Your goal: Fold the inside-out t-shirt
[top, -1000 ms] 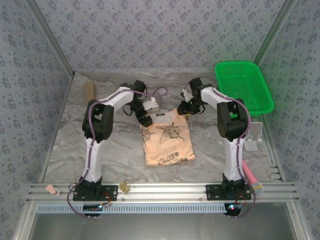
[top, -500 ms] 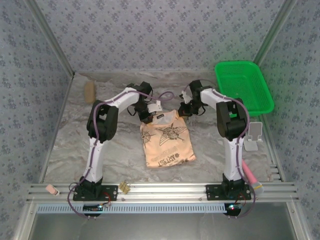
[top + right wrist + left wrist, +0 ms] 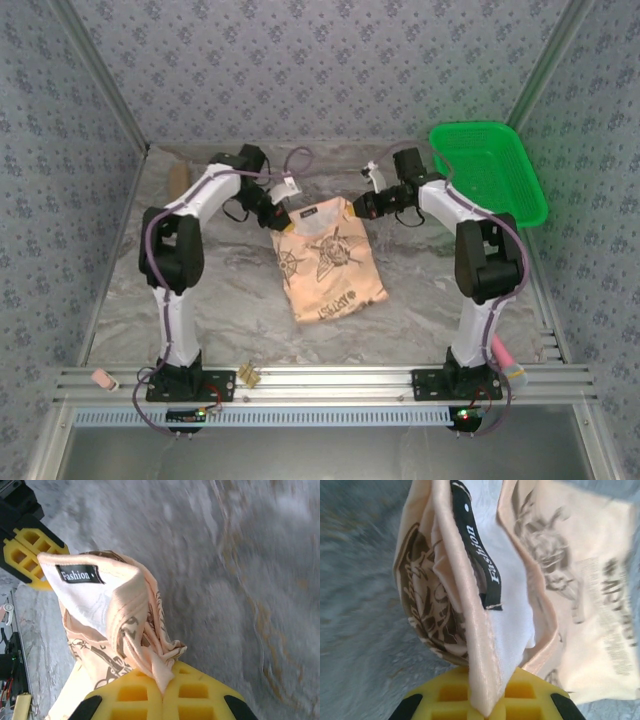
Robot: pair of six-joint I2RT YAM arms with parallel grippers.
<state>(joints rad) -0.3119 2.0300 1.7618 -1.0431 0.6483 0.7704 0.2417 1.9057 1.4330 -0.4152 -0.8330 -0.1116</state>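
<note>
The inside-out t-shirt is tan-beige with dark brown prints and lies folded near the middle of the marble table, its upper edge lifted and stretched between both grippers. My left gripper is shut on the upper left corner. In the left wrist view the yellow pads pinch a cream hem, beside the black neck label. My right gripper is shut on the upper right corner. A bunched fold of the t-shirt sits between its yellow pads; the neck label and the left gripper's fingers lie beyond.
A green plastic basket stands at the back right, close to the right arm. A brown object lies at the back left. A white stand and a pink item sit at the right edge. Patterned walls enclose three sides.
Both grippers closed on the shirt's upper corners, then moved up. The upper edge is now lifted.
</note>
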